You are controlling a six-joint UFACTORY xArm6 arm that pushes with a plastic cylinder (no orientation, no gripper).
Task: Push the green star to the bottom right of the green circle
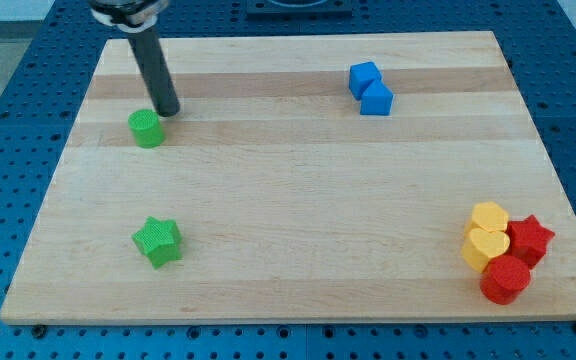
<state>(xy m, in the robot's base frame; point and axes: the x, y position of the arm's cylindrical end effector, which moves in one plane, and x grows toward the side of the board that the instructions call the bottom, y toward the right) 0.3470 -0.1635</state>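
Evidently our tip [169, 111] rests just beside the green circle [146, 128], well above the green star [157, 242] on the bench [298, 200]; our end effector, a bare rod, holds nothing.

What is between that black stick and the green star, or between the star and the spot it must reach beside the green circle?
Nothing visible blocks either path. My tip sits just to the upper right of the green circle, with the green star well below on bare board. Heading straight down the view, it passes just right of the circle.
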